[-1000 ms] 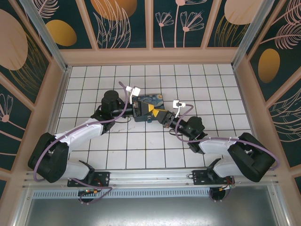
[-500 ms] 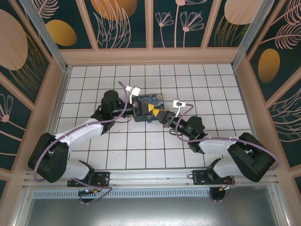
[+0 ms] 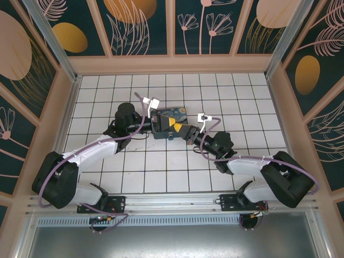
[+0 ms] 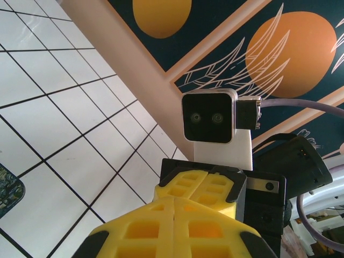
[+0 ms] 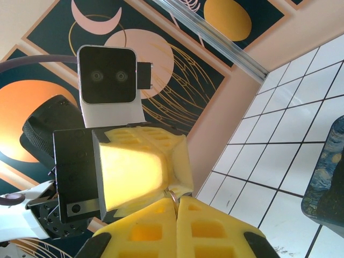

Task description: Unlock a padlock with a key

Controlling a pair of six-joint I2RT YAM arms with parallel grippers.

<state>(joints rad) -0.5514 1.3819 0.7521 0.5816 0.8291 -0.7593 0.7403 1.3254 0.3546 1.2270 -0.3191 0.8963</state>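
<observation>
Overhead: tiled table (image 3: 134,177), both arms reaching in from the near edge and meeting about mid-table. Left arm (image 3: 97,148) comes in from the near-left corner, right arm (image 3: 252,164) from the near-right. Dark-blue painted box (image 3: 176,113) lies flat just beyond mid-table, directly under the two wrists. Left gripper (image 4: 173,215): I see yellow fingers pressed flat together, no gap. Right gripper (image 5: 176,215): fingers likewise together, tips against the left gripper's tips. Small metal loop (image 5: 172,195) sits at that meeting point, at the top of the right fingers' seam. I cannot tell which gripper holds it, nor whether it belongs to padlock or key.
</observation>
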